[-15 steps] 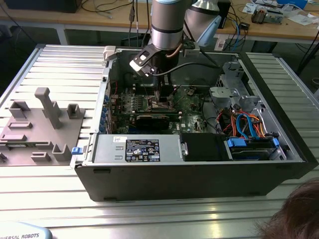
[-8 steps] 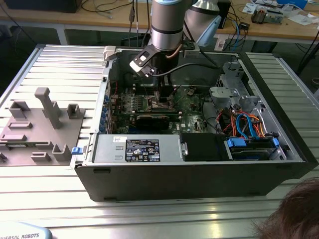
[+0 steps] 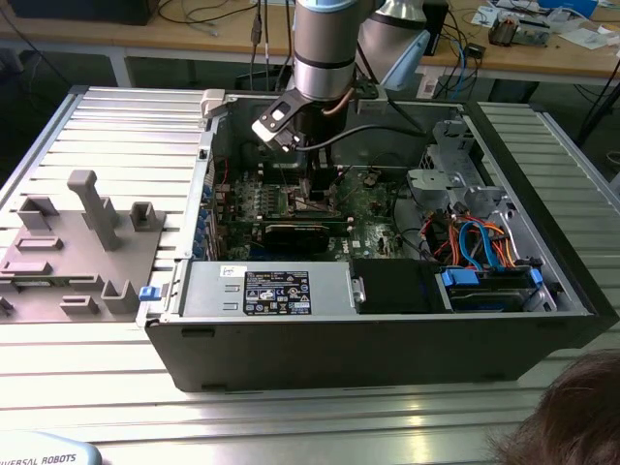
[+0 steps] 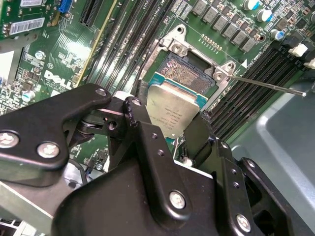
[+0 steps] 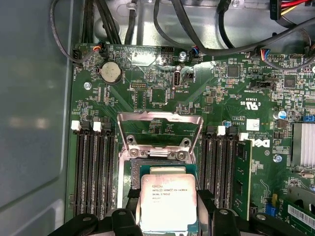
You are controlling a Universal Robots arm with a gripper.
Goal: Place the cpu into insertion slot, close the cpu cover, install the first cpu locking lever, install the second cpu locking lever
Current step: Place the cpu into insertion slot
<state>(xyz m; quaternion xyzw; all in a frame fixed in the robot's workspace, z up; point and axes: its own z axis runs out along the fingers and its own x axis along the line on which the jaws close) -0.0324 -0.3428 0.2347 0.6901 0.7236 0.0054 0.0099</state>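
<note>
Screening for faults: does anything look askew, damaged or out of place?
Nothing looks damaged. The square silver-grey cpu, gripped by the black hand, covers only part of the gold-tinged square insertion slot, so it isn't seated; the silvery metal cpu cover stands open.

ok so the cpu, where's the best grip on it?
By two opposite side edges, coming straight down from above. The cpu is a thin flat square lying metal top up, so only its edges offer purchase. The hand pinches it that way, at the insertion slot.
</note>
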